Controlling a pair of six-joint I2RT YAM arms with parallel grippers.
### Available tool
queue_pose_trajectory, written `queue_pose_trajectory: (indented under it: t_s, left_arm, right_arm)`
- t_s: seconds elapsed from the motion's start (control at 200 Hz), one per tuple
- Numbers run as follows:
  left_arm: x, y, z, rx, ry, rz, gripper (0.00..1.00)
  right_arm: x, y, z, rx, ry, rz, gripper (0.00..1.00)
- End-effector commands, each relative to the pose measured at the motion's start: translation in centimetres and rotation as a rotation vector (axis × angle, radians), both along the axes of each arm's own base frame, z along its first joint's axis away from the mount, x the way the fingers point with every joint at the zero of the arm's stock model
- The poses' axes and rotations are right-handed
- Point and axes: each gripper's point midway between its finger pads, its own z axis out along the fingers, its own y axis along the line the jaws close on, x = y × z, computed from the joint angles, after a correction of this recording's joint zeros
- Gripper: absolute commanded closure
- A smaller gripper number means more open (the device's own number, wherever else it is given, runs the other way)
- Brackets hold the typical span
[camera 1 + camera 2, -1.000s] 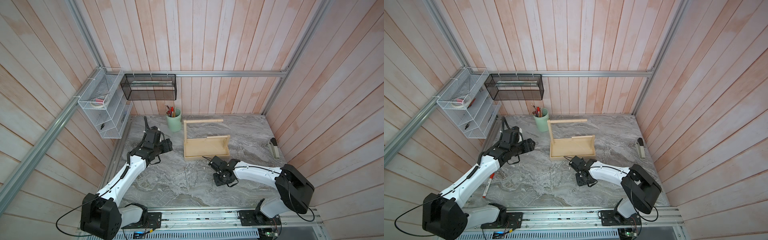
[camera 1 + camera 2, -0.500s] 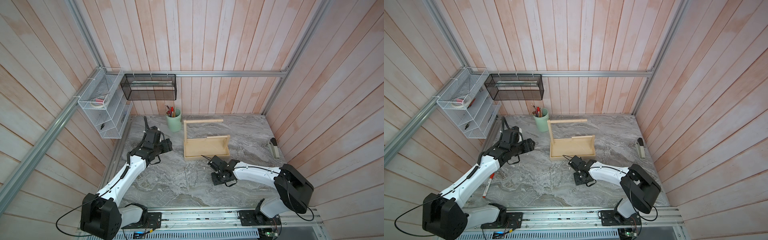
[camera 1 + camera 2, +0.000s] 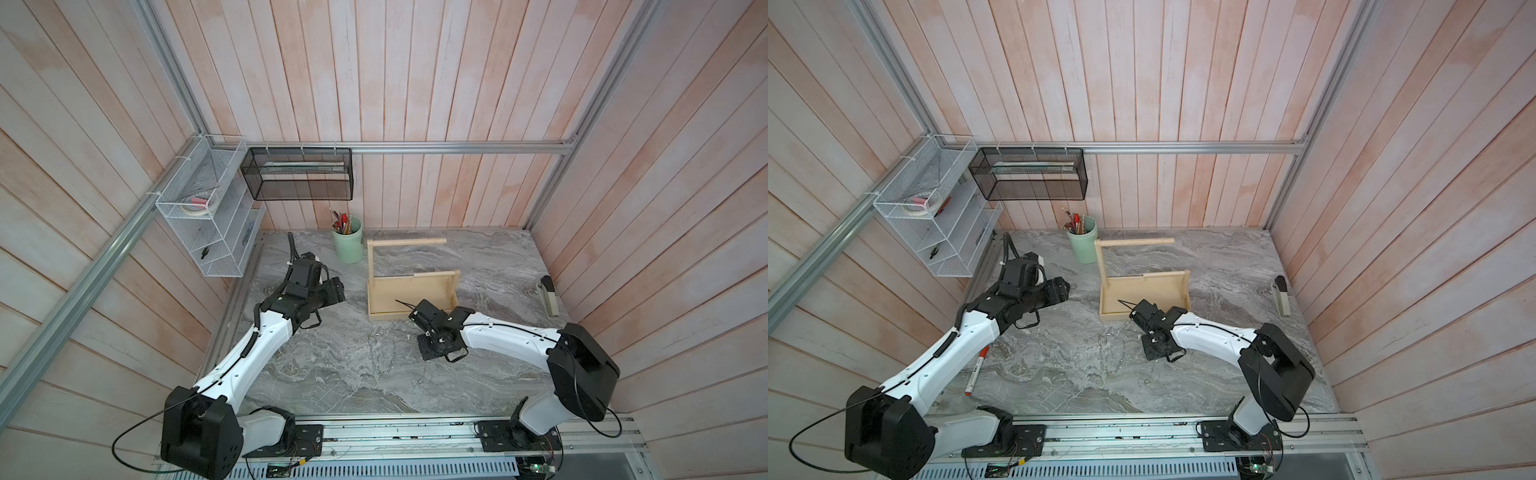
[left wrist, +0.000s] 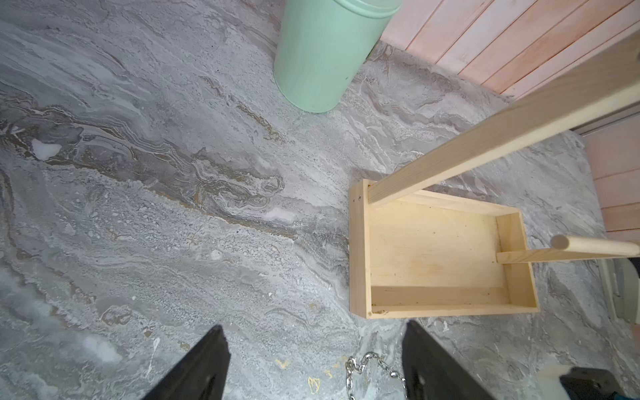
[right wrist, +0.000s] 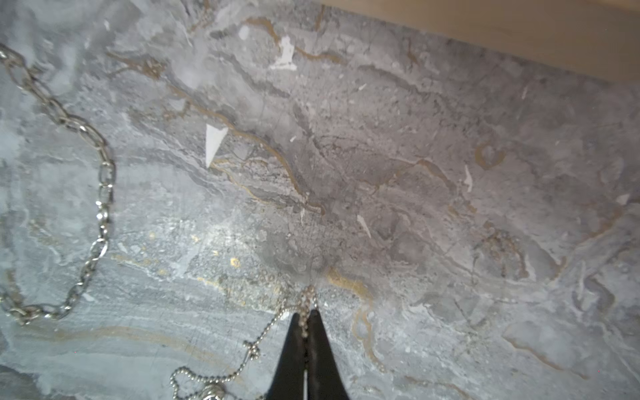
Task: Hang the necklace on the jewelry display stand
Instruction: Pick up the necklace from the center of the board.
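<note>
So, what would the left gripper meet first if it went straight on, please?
The left gripper would probably reach bare tabletop just short of the corner of the jewelry display stand; depth is unclear.

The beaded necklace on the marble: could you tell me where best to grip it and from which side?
Pinch a bend where its strands double up, coming straight down from above: the necklace lies limp and flat on the table, offering no edge to slide under. The right gripper is shut on just such a bend.

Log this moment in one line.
right gripper: shut on necklace, partly on table | left gripper: open, empty | stand: nothing hung | phase: pinch made, lift begun
</note>
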Motion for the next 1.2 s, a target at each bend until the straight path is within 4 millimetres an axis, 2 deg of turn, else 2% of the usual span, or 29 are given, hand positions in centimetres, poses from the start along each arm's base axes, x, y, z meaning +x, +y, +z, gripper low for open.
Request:
queue_pose_trajectory:
  t_s: [0.0, 0.2, 0.4, 0.525, 0.705, 0.84, 0.975, 1.195]
  left_arm:
    - [0.2, 0.1, 0.6, 0.009, -0.024, 0.004, 0.19]
    - [0.3, -0.2, 0.6, 0.003, -0.025, -0.017, 0.19]
    - [0.1, -2.0, 1.3, -0.046, -0.045, -0.102, 0.19]
    - [-0.2, -3.7, 2.1, -0.074, -0.067, -0.17, 0.19]
    - [-1.1, -7.2, 3.7, -0.111, -0.12, -0.305, 0.2]
    - [-2.3, -10.3, 5.0, -0.138, -0.157, -0.423, 0.21]
    - [-3.6, -13.0, 6.9, -0.158, -0.216, -0.526, 0.22]
    - [-4.5, -15.2, 9.6, -0.209, -0.317, -0.603, 0.22]
  right_arm:
    - [-0.1, -0.8, 0.8, -0.044, -0.008, 0.013, 1.0]
    - [0.5, -0.4, 2.3, -0.041, -0.033, 0.019, 1.0]
    - [2.4, 0.9, 7.1, 0.003, -0.124, 0.019, 1.0]
    - [3.3, 1.4, 10.0, 0.022, -0.173, 0.027, 1.0]
    - [4.5, 1.8, 12.8, 0.027, -0.241, 0.04, 1.0]
    - [5.5, 2.4, 15.0, 0.039, -0.294, 0.051, 1.0]
    - [6.8, 3.4, 18.0, 0.082, -0.364, 0.064, 1.0]
    - [8.5, 4.0, 22.3, 0.079, -0.465, 0.082, 1.0]
